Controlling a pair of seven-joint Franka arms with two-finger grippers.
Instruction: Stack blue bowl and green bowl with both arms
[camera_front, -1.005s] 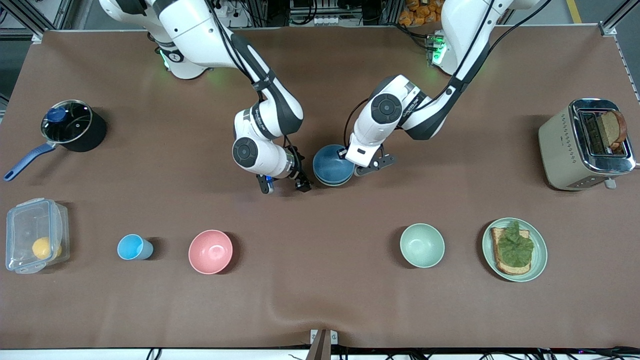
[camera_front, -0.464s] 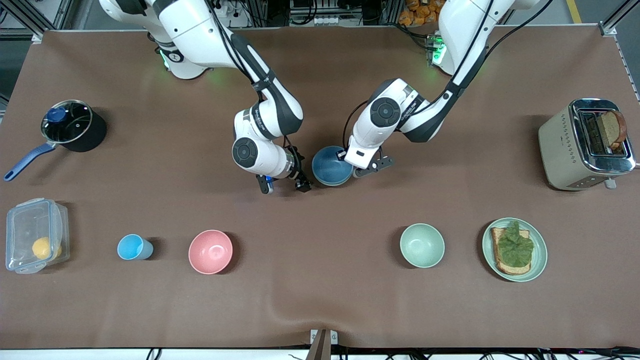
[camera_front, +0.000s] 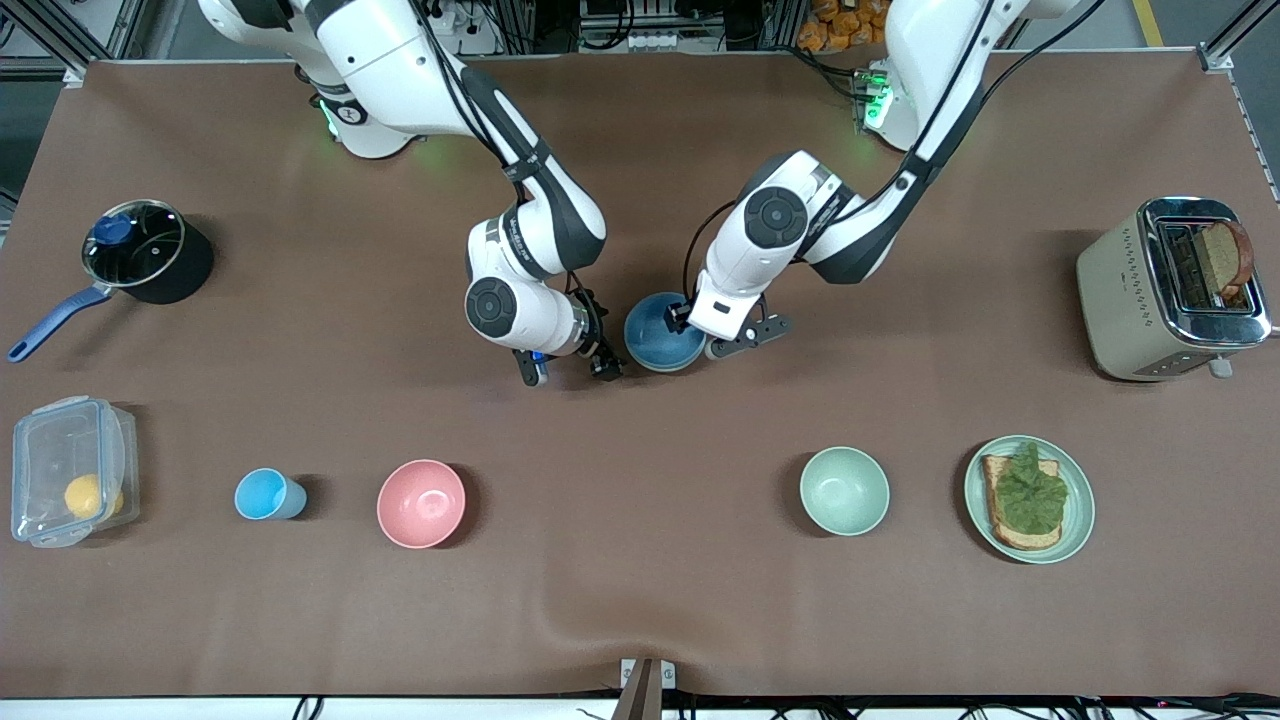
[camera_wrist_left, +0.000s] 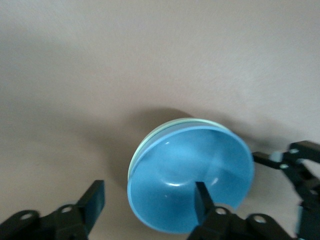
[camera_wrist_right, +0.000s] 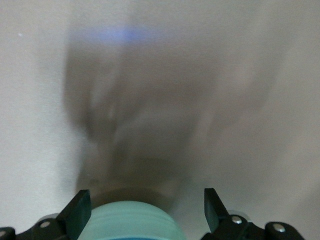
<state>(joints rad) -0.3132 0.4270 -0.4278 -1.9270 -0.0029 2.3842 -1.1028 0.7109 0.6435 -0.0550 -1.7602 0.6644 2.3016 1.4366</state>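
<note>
Left gripper (camera_wrist_left: 145, 205) hangs over the blue bowl (camera_front: 662, 335), fingers spread either side of its rim, clamping nothing. That bowl sits nested in the green bowl (camera_wrist_left: 150, 139) at mid-table. Right gripper (camera_front: 570, 372), fingers apart, is just beside the stack toward the right arm's end. Two more bowls, pink bowl (camera_front: 421, 503) and mint bowl (camera_front: 844, 490), lie nearer the front camera, well apart, with bare table (camera_front: 640, 600) between.

Both arms reach to mid-table, left gripper (camera_front: 697, 335) and right gripper (camera_front: 570, 370) low, jaws spread wide.
</note>
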